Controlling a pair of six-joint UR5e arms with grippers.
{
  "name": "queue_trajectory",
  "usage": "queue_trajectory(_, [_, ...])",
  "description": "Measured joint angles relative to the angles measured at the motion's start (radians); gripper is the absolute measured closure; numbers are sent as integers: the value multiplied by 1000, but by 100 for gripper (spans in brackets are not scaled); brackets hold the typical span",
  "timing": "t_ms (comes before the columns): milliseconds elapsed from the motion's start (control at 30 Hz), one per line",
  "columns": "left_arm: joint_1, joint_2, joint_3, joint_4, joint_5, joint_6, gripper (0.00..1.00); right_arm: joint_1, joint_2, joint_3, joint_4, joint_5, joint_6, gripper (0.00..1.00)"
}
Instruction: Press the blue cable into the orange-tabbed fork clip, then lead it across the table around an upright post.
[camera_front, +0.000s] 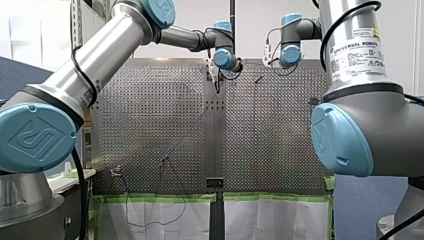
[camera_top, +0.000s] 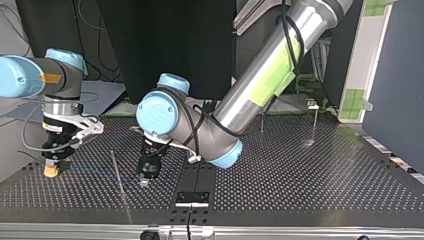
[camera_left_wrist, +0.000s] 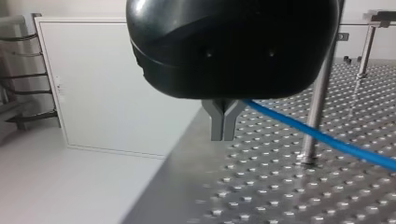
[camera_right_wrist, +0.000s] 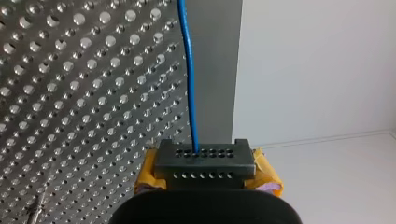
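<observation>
In the left wrist view my left gripper (camera_left_wrist: 222, 125) has its grey fingers together on the blue cable (camera_left_wrist: 322, 137), which runs off to one side low over the perforated table. It passes an upright metal post (camera_left_wrist: 317, 102). In the right wrist view my right gripper (camera_right_wrist: 205, 164), with yellow pads (camera_right_wrist: 148, 175), is shut on a grey perforated end block (camera_right_wrist: 205, 161). The blue cable (camera_right_wrist: 189, 74) leaves that block straight ahead. In the top view my left gripper (camera_top: 144, 181) hangs near the middle front and my right gripper (camera_top: 50, 169) stands at the left. I cannot pick out the orange-tabbed clip.
A thin rod (camera_top: 120, 180) leans between the two grippers in the top view. A black plate (camera_top: 192, 197) sits at the table's near edge. Two further posts (camera_top: 313, 122) stand at the back right. In the front view a dark wire (camera_front: 150, 220) hangs over the table's near edge.
</observation>
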Motion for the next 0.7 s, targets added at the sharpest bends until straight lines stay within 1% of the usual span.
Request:
queue_trajectory(100, [-2, -29, 9, 2, 1, -9, 100, -11, 14, 0, -1, -3, 1, 100])
queue_trajectory(300, [4, -65, 15, 4, 4, -32, 100, -32, 36, 0, -5, -22, 3, 100])
queue_trajectory(500, [13, -75, 16, 5, 5, -41, 100, -57, 44, -1, -18, -58, 17, 100])
queue_trajectory(700, [22, -83, 22, 6, 6, -49, 100, -82, 66, -1, -36, -80, 29, 100])
